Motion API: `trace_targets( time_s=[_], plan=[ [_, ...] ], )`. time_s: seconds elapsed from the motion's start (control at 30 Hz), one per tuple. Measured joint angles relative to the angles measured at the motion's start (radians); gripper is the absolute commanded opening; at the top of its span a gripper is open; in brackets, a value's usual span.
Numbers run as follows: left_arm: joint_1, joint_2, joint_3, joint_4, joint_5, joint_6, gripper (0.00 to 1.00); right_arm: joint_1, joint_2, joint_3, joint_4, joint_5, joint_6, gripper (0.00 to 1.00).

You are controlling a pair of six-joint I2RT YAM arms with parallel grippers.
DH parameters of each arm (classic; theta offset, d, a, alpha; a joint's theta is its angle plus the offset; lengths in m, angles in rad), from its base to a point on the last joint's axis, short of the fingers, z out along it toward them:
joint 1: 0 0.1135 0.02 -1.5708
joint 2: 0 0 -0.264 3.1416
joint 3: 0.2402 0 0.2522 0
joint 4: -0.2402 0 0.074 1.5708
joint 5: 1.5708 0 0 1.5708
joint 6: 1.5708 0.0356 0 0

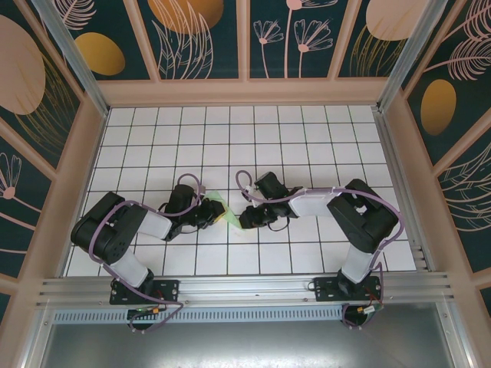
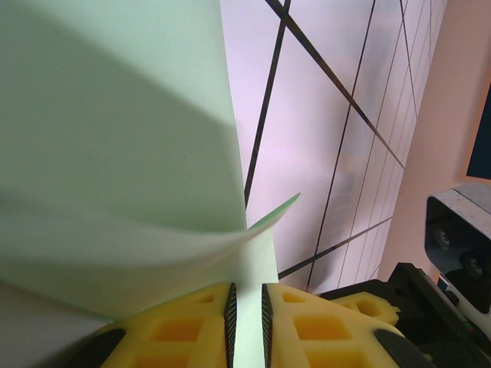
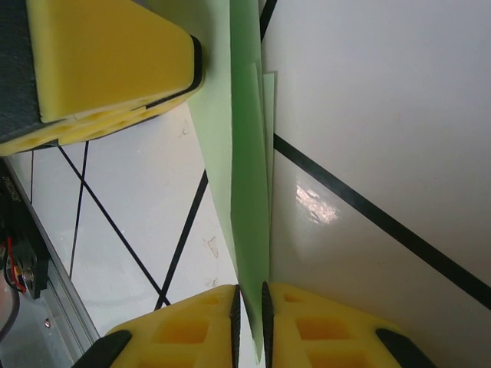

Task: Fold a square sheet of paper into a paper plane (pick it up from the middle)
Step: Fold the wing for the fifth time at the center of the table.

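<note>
1. Mint-green and thin, the square sheet of paper [image 1: 223, 208] rests on the white grid table [image 1: 307, 138], between the two arms.
2. The left gripper [image 2: 247, 295] is part open at the sheet: its yellow pads [image 2: 178, 326] stand apart at the lower edge, and the paper rises from them as a broad, curling panel.
3. The right gripper [image 3: 249, 297] is also part open, its pads apart around a narrow stack of layers seen edge-on, so at least one fold looks made.
4. In the right wrist view a yellow pad of the left gripper sits just beside the same paper, near the top left, so both grippers are close together at one piece.
5. Progress, as I judge it: folding is under way, and a sharp-tipped dart shape already shows. The nose folds look made; only the last creasing and pick-up seem left to do.
6. How many creases exist cannot be told from these views.
</note>
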Motion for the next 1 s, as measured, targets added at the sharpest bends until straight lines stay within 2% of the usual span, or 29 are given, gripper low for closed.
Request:
trace_targets(
  time_s=[0.2,0.33,0.5,0.67,1.0],
  plan=[
    [0.000,0.000,0.000,0.000,0.000,0.000,0.20,0.000,0.000,0.001,0.003,0.002,0.000,0.21],
    [0.000,0.000,0.000,0.000,0.000,0.000,0.20,0.000,0.000,0.003,0.003,0.001,0.002,0.16],
    [0.000,0.000,0.000,0.000,-0.001,0.000,0.20,0.000,0.000,0.008,0.007,0.000,0.003,0.16],
    [0.000,0.000,0.000,0.000,-0.001,0.000,0.20,0.000,0.000,0.008,0.006,-0.003,0.004,0.08],
    [-0.001,0.000,-0.005,0.008,-0.005,0.000,0.20,0.012,0.018,0.008,0.007,-0.007,-0.004,0.06]
  ],
)
